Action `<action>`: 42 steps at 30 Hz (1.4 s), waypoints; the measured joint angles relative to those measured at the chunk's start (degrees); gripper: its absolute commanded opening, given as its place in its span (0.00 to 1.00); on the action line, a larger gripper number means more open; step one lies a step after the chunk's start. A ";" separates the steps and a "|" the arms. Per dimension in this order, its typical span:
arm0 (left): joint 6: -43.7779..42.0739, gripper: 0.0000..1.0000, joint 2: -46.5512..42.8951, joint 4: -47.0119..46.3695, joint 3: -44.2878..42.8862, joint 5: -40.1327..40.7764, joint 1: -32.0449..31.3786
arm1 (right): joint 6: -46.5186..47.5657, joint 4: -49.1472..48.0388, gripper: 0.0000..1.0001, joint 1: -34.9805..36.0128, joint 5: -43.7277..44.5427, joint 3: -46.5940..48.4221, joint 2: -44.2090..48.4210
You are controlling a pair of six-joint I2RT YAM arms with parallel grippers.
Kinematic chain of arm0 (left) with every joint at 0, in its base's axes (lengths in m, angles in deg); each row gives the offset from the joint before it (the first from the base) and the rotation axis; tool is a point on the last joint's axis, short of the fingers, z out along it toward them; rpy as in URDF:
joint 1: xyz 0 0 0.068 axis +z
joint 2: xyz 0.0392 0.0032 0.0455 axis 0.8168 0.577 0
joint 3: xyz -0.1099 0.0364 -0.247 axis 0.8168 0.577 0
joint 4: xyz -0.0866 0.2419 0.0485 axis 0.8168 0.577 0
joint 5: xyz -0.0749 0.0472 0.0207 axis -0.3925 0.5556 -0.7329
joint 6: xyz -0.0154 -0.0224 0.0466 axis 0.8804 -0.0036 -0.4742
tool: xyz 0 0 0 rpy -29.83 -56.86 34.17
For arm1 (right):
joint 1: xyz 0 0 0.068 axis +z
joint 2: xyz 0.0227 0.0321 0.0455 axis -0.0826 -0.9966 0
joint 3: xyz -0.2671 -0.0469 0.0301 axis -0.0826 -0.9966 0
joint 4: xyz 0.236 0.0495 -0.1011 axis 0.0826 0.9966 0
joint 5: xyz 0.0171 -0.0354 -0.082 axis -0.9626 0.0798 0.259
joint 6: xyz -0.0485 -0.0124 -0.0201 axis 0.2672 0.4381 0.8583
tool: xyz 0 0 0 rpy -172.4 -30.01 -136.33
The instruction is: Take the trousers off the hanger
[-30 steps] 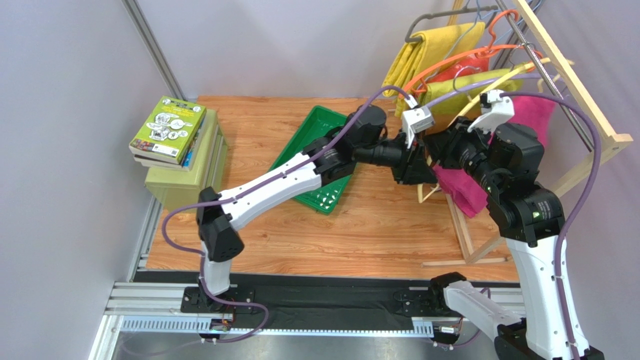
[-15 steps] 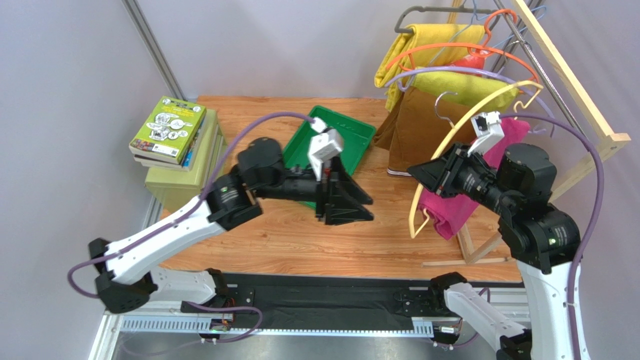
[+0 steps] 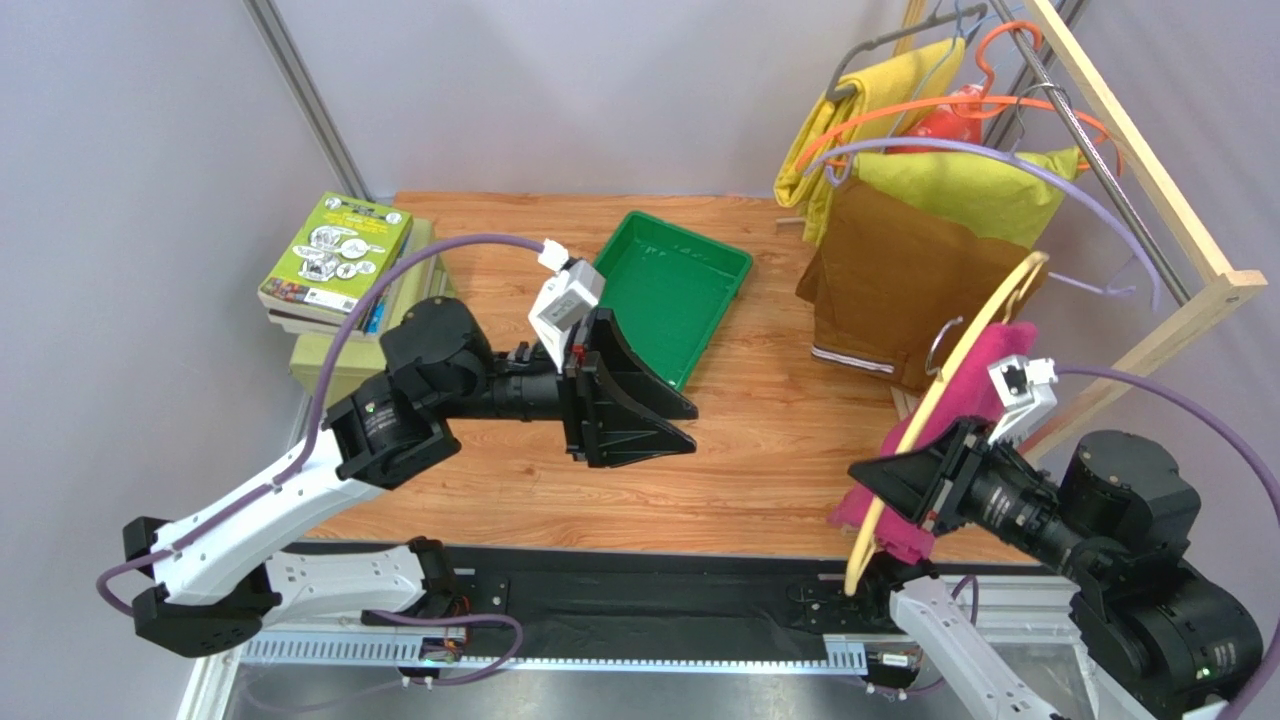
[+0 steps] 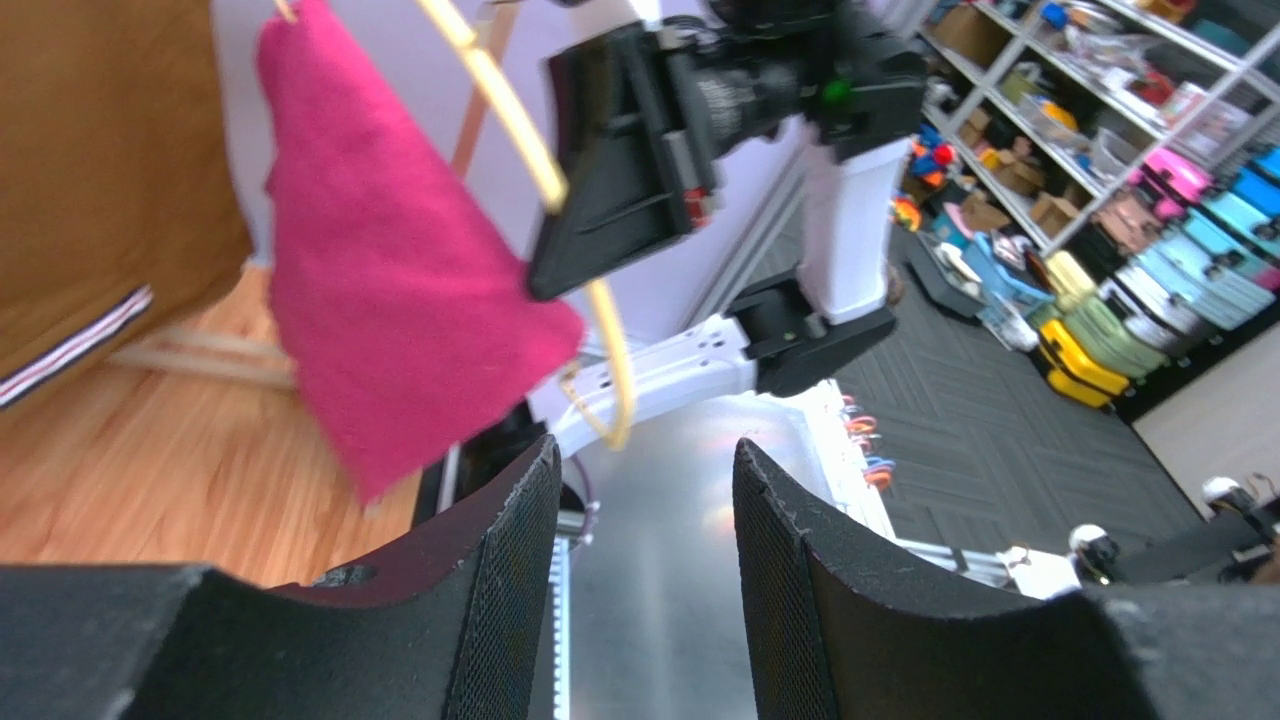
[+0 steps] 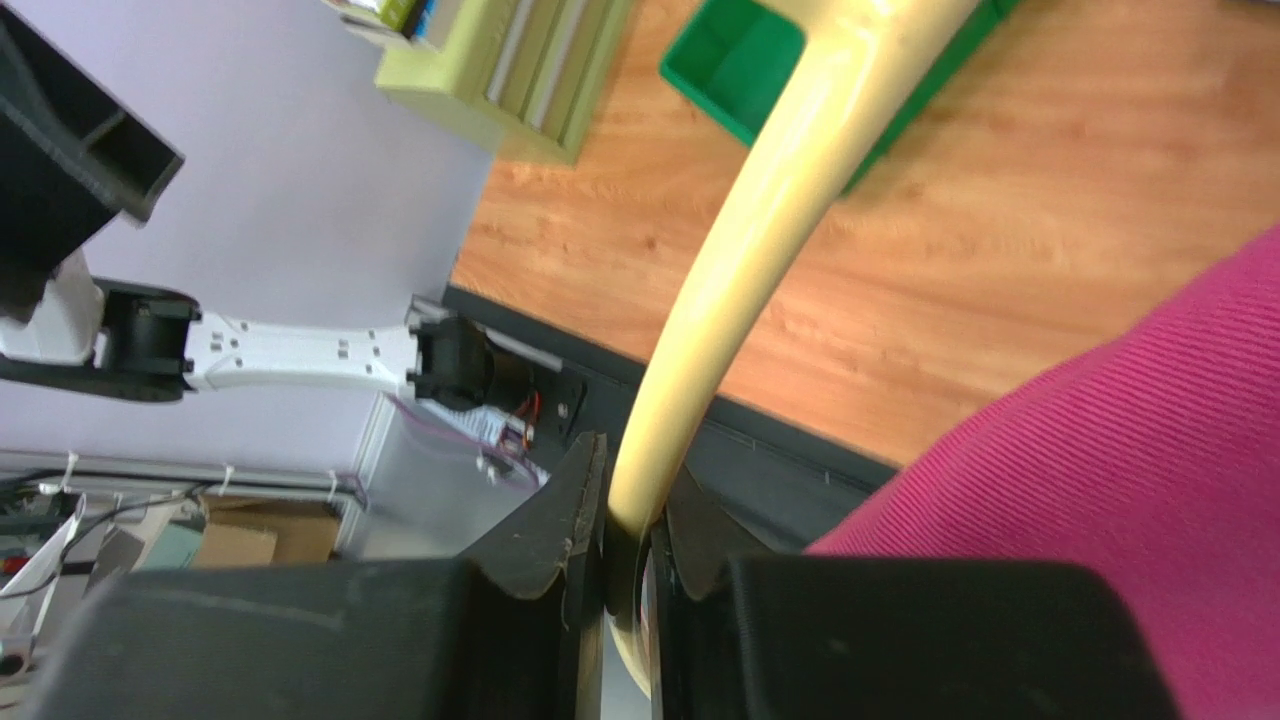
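The cream-yellow hanger (image 3: 992,305) hangs tilted at the near right, away from the rack's rail. My right gripper (image 3: 890,503) is shut on its lower curved arm. The magenta trousers (image 3: 984,383) are draped over the hanger beside that gripper. In the right wrist view the hanger (image 5: 796,165) runs up from between the closed jaws of the right gripper (image 5: 639,510), with the trousers (image 5: 1112,495) at the right. My left gripper (image 3: 639,405) is open and empty over the table's middle, well left of the hanger. The left wrist view shows its fingers (image 4: 511,600) apart, with the trousers (image 4: 391,285) and the hanger (image 4: 519,120) far ahead.
A green tray (image 3: 718,258) lies at the back centre. Books (image 3: 338,255) sit on a box at the left. The wooden rack (image 3: 1157,165) at the right carries a brown garment (image 3: 902,285), yellow garments (image 3: 887,98), an orange hanger (image 3: 902,113) and a lilac hanger (image 3: 1022,158).
My left arm has pulled back from the rack to the table's middle, and its jaws have opened. My right arm has drawn the hanger and trousers away from the rail toward the near right.
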 measured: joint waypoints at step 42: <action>24.70 0.46 -0.15 -4.74 10.16 29.09 1.14 | -13.90 -36.94 0.00 18.64 -32.72 -23.78 -7.02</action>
